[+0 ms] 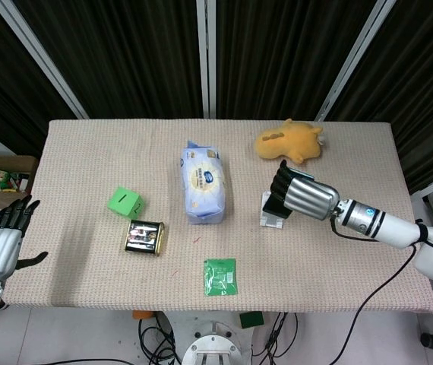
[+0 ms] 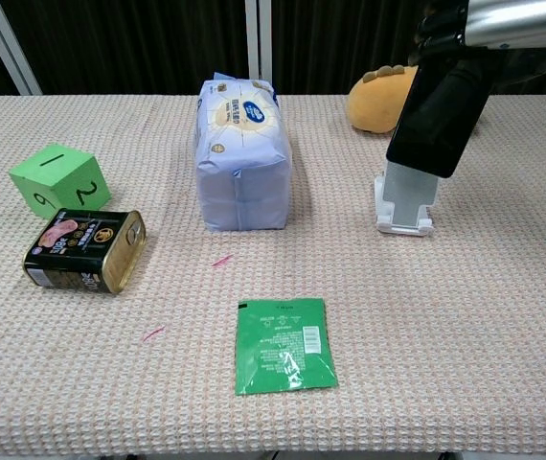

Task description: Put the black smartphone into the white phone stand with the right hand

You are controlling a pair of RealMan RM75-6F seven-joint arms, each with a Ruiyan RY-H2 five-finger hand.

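The right hand (image 1: 301, 195), fingers clamped on the black smartphone (image 2: 438, 113), holds it upright over the white phone stand (image 2: 404, 205) for seating.

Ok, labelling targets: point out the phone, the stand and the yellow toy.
phone (image 2: 438, 105), chest view, middle of its black face.
stand (image 2: 405, 196), chest view, backplate below the phone.
yellow toy (image 1: 285, 143), head view, its body.

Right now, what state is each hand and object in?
black smartphone: held upright, tilted, just above the stand, not seated
white phone stand: upright, empty
right hand: grips the phone
left hand: fingers apart, holding nothing
tin can: on its side
tissue pack: lying flat, sealed
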